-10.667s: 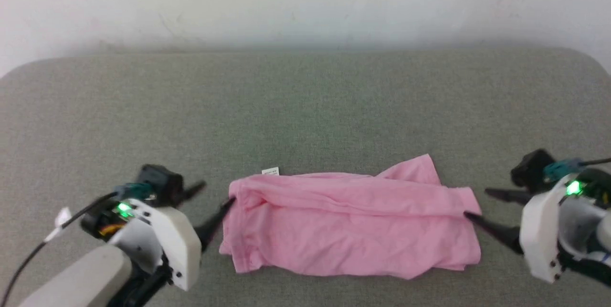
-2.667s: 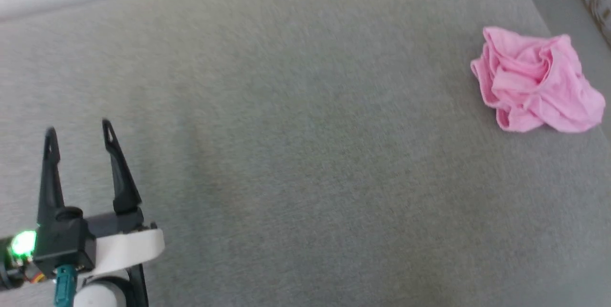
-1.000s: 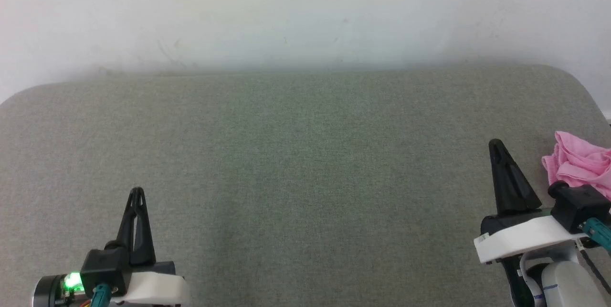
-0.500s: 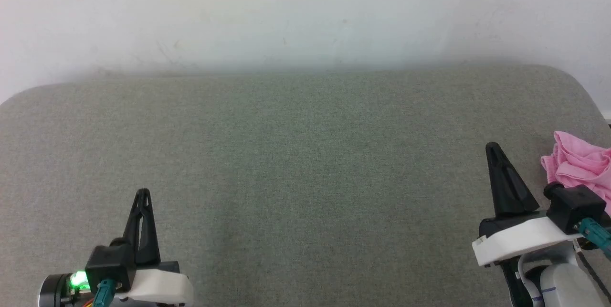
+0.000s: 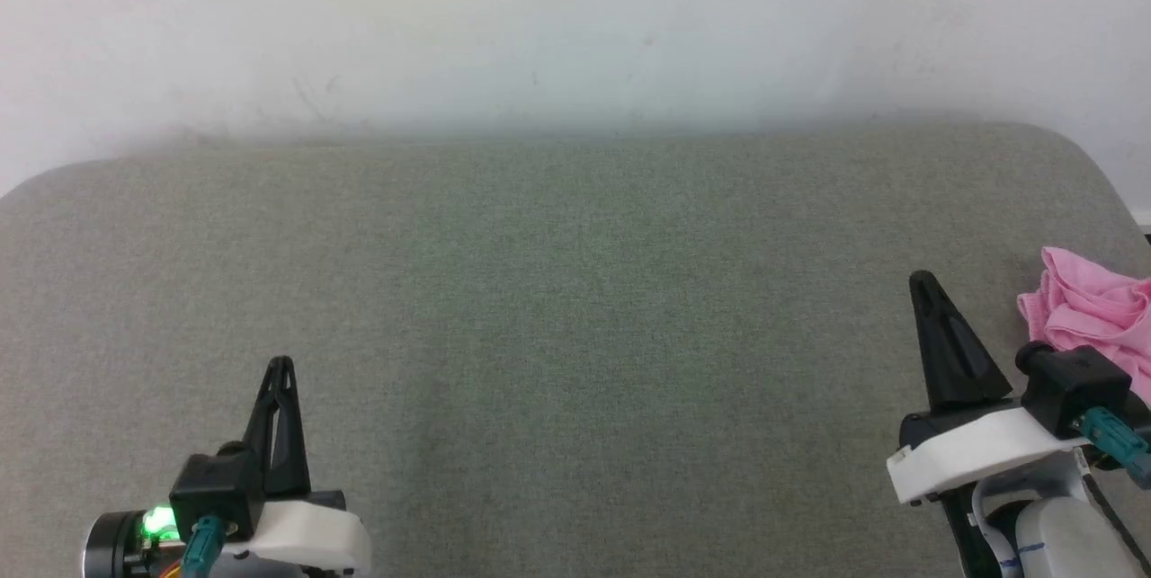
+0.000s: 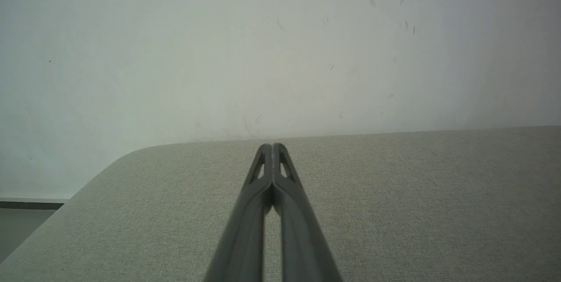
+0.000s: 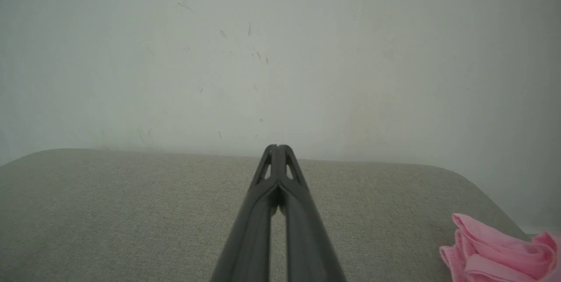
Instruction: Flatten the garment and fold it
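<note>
A grey-green fabric-covered table [image 5: 575,308] meets a scuffed white wall [image 5: 575,21]. Both the left claw [image 5: 280,364] and right claw [image 5: 919,280] are clenched, empty (tips together). The crumpled light-pink thin shorts [image 5: 1093,308] lie just right of the right claw; earlier they lay spread between both.

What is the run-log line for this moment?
left gripper: shut, empty | right gripper: shut, empty | light-pink fabric shorts: crumpled, at right edge of grey fabric-covered surface, not held
</note>
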You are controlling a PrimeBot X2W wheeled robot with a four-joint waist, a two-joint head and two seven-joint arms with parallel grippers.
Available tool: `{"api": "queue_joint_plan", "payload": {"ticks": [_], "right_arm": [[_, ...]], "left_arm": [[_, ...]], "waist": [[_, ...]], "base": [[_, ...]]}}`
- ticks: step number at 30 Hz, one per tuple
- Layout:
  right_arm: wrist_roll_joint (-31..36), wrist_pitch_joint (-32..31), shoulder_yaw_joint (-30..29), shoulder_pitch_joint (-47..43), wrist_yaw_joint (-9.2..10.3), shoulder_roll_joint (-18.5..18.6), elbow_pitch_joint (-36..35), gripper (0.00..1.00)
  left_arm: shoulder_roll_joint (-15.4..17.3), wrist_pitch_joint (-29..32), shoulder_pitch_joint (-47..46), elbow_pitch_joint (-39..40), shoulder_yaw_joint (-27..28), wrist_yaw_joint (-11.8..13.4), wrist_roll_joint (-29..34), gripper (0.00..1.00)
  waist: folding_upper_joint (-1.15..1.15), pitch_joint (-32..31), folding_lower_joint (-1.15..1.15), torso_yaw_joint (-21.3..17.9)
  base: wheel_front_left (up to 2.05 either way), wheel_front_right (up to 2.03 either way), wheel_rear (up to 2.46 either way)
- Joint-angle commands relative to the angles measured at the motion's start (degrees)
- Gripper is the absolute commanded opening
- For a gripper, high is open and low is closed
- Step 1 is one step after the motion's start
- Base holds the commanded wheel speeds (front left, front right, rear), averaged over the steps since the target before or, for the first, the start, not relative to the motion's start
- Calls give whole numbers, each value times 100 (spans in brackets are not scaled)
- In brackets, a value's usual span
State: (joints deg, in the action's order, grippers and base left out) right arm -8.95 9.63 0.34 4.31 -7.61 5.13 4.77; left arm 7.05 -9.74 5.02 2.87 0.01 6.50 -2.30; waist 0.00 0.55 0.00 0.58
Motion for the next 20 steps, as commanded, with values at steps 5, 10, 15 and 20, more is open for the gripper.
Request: {"api": "queue_joint_plan", "payload": {"ticks": [5,10,15,20], "right_arm": [[111,-68,-12,-111,5,-46,-56,0],[162,-126,-14,-131,5,-58,-84,0],[214,-185,-15,-152,6,-70,-111,0],[265,-244,-17,-174,6,-81,-139,0]], "left_arm": [[-57,80,-149,-33,2,-89,76,0],[-80,138,-172,-50,2,-125,86,0],[-104,197,-195,-66,1,-162,96,0],[-127,255,-218,-83,1,-199,106,0]], "waist": [[0,-3,0,-4],[0,-7,0,-7],[0,-10,0,-11],[0,-13,0,-14]], "base": [[0,0,0],[0,0,0],[0,0,0],[0,0,0]]}}
